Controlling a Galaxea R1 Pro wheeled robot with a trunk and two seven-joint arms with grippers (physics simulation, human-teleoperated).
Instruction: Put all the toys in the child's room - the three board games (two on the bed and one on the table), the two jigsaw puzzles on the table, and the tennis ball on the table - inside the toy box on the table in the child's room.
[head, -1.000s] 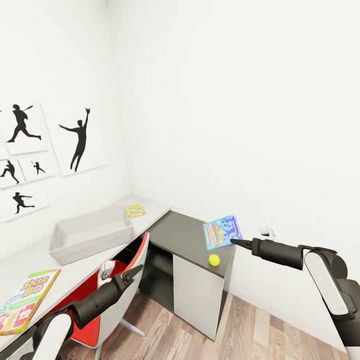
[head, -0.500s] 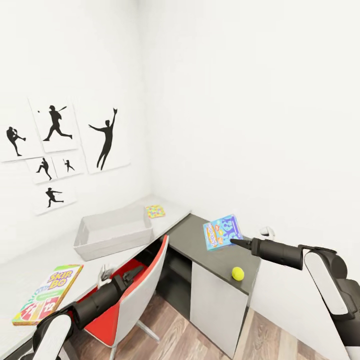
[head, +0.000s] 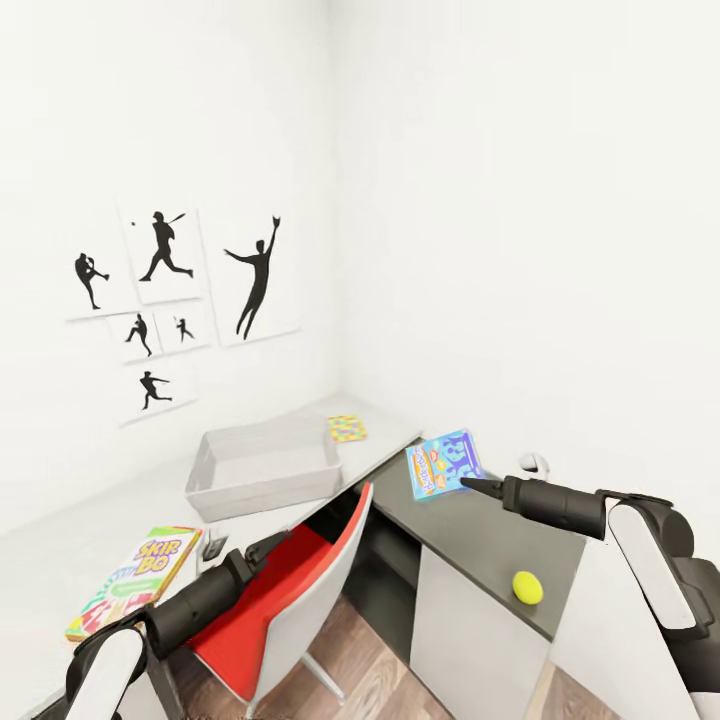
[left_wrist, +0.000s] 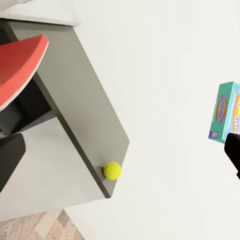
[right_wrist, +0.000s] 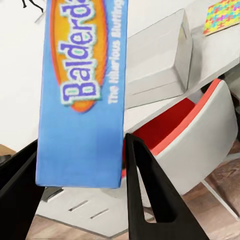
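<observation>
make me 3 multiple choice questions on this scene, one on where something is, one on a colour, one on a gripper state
1. Where does the tennis ball lie?
A. in the toy box
B. on the dark grey desk
C. on the floor

2. What colour is the chair seat?
A. red
B. blue
C. green

3. What is the right gripper doing?
A. hanging open and empty
B. shut on the Skip-Bo box
C. shut on the blue board game

Answers:
1 B, the ball sits near the edge of the dark grey desk.
2 A, the seat shows red by the pale table.
3 C, in the right wrist view its fingers clamp the blue board game.
</observation>
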